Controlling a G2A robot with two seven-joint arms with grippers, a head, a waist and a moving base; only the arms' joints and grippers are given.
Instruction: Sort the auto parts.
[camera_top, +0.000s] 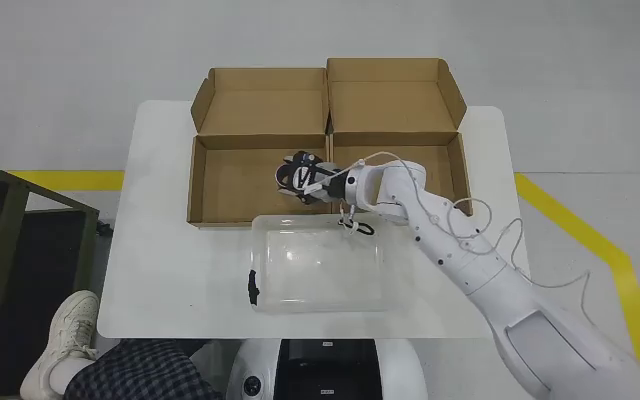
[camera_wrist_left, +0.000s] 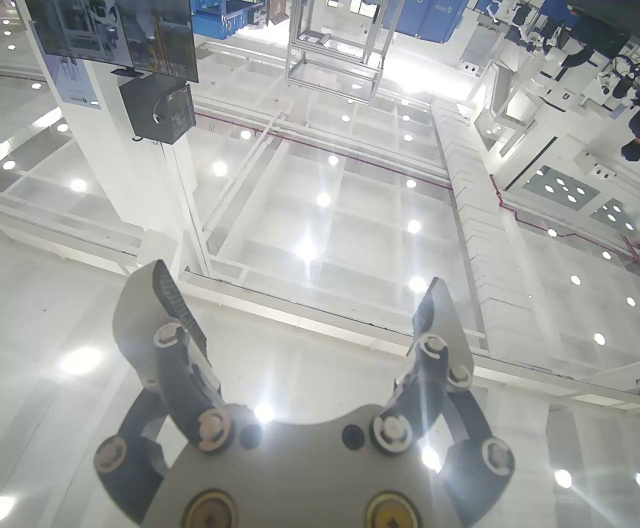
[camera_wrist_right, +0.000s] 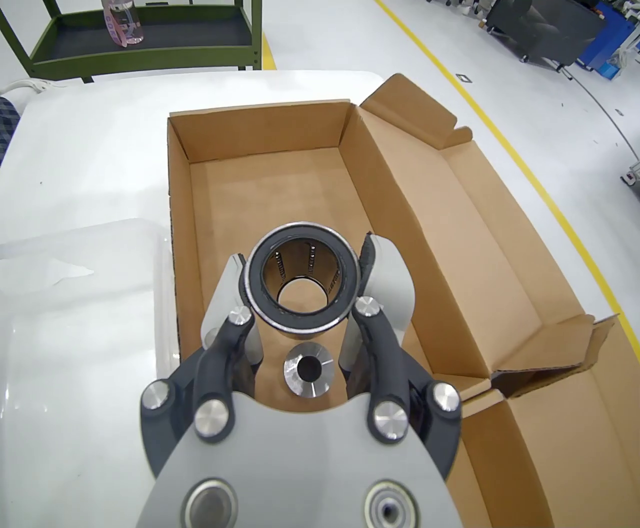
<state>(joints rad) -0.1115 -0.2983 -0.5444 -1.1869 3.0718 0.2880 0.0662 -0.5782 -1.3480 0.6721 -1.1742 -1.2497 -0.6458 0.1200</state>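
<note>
Over the box, a bearing held for sorting.
The right gripper (camera_wrist_right: 302, 252) clamps the bearing (camera_wrist_right: 300, 321) by its sides, above the box (camera_wrist_right: 260, 200) floor where a steel collar (camera_wrist_right: 308, 370) already lies, likely its drop spot. The left gripper (camera_wrist_left: 297, 274) gapes empty, aimed at the ceiling.
</note>
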